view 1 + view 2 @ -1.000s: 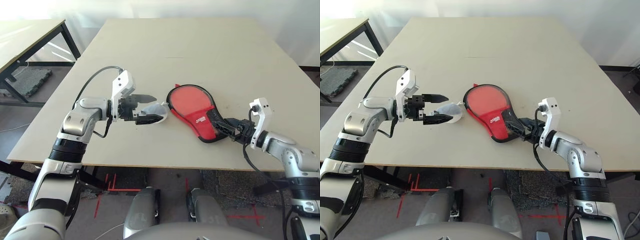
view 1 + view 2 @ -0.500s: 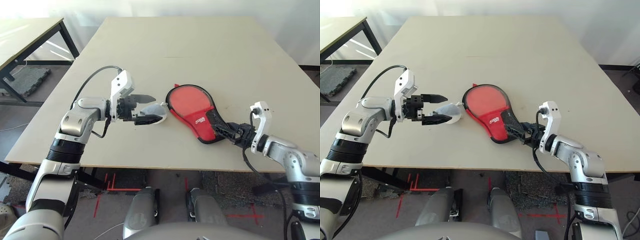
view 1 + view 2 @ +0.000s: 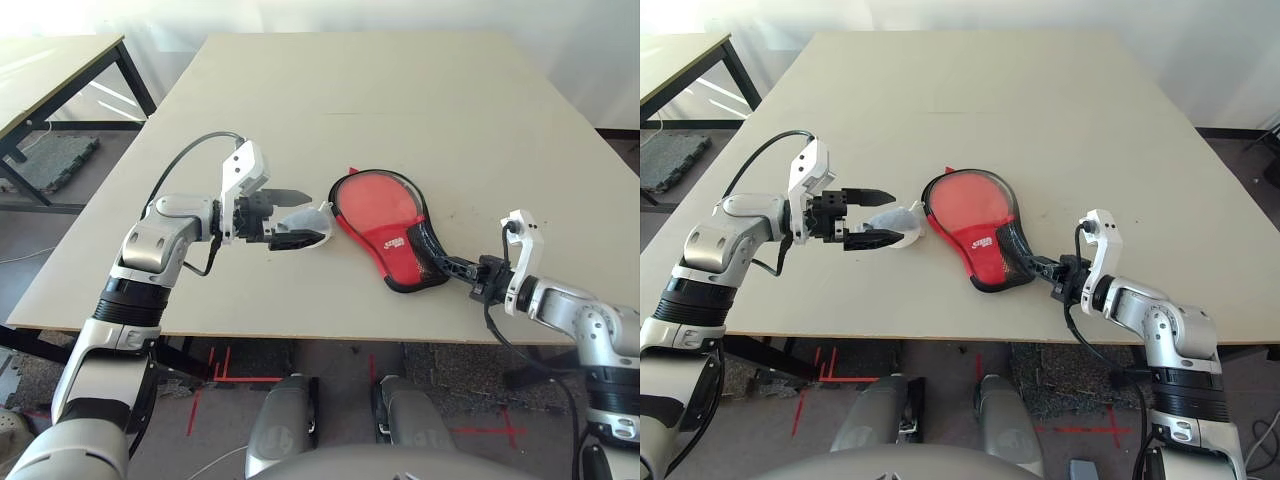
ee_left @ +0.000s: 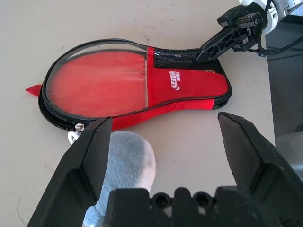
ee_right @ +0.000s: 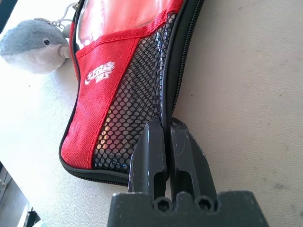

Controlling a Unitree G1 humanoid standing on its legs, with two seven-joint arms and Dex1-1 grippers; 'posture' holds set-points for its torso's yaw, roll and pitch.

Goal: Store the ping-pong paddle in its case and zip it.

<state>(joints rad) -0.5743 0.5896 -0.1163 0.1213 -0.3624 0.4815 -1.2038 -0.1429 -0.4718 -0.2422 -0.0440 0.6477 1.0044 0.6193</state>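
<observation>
The red case (image 3: 385, 215) with its black mesh pocket (image 5: 137, 94) and white logo lies flat near the table's front edge, round end pointing away from me. The ping-pong paddle is hidden; I cannot tell if the glossy red round panel (image 4: 99, 82) shows its face. My right gripper (image 3: 452, 266) is shut, fingertips pinched on the black zip edge (image 5: 177, 61) at the case's narrow end. My left gripper (image 3: 300, 216) stands open just left of the case, one finger (image 4: 90, 151) against a grey-blue plush animal toy.
The toy's key ring (image 4: 73, 137) touches the case's round rim. The beige table (image 3: 400, 100) stretches bare behind the case. Its front edge runs just below both grippers. A second table (image 3: 50, 70) stands off to the far left.
The right gripper has shut on the case's narrow end and drawn back to the right; the case's narrow end has swung slightly toward it. The left gripper and the toy have stayed put.
</observation>
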